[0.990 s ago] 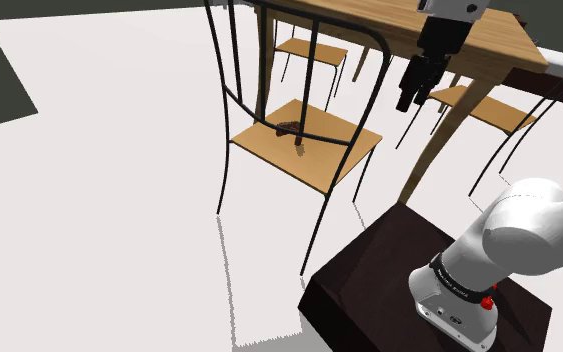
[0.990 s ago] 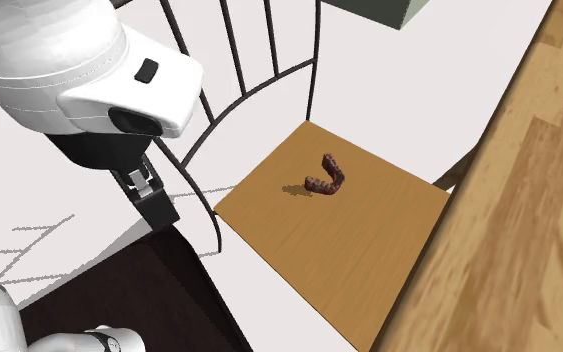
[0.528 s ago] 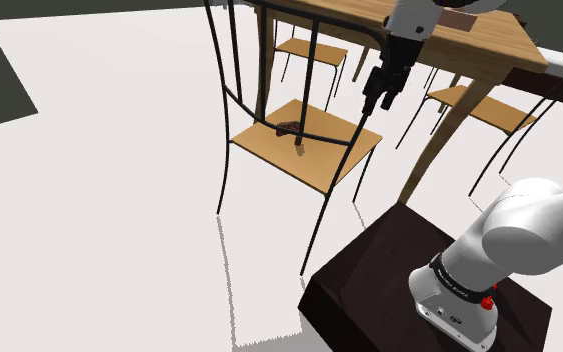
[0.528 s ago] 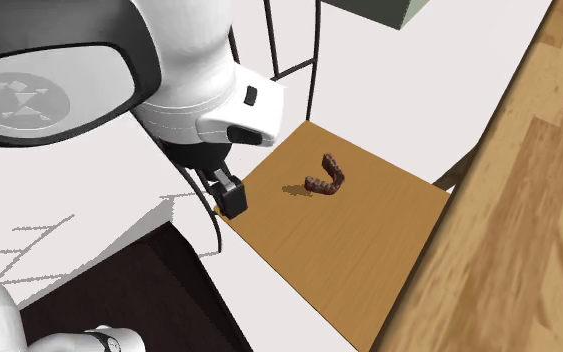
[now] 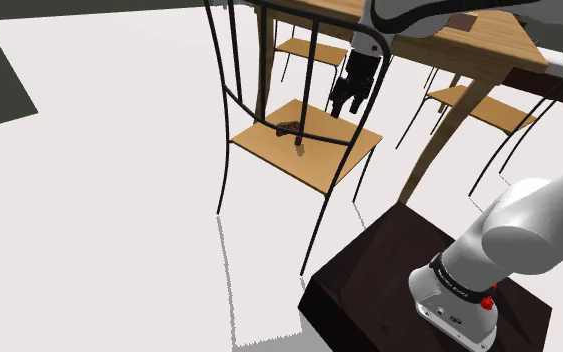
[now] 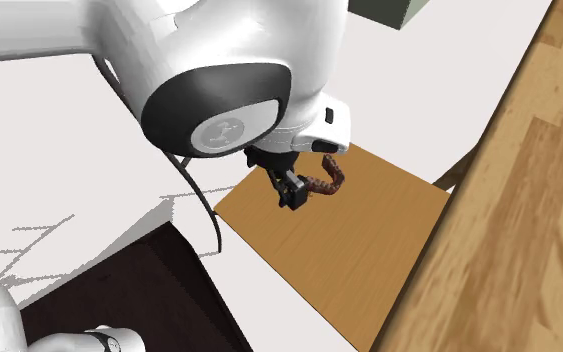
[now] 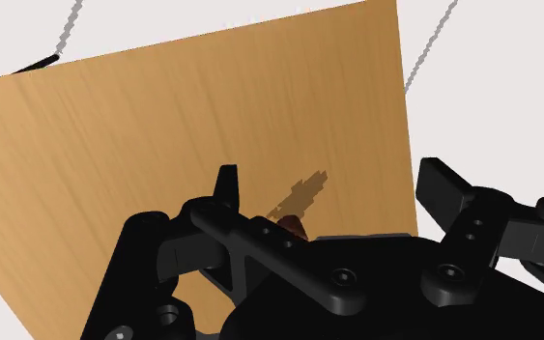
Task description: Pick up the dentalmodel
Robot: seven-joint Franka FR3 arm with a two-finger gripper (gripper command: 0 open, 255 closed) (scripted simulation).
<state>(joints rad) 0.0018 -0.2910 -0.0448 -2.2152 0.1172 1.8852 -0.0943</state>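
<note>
Dental model [image 6: 332, 181] sitting on chair seat [image 6: 369, 250], tool [image 6: 291, 190] open

Tool is hovering just beside the model with its fingers spread, gripping nothing. Probably the approach step. Doing it well is likely meaning centring over the arch, lowering straight, and closing across the narrow side without scraping the seat.

The glossy white arm [image 5: 529, 225] is showing a dark-grey round joint cap [image 6: 219, 128], a small red button [image 5: 487, 303] near its base, and screws [image 7: 342, 277] dotting its all-black gripper [image 7: 332, 184].
</note>
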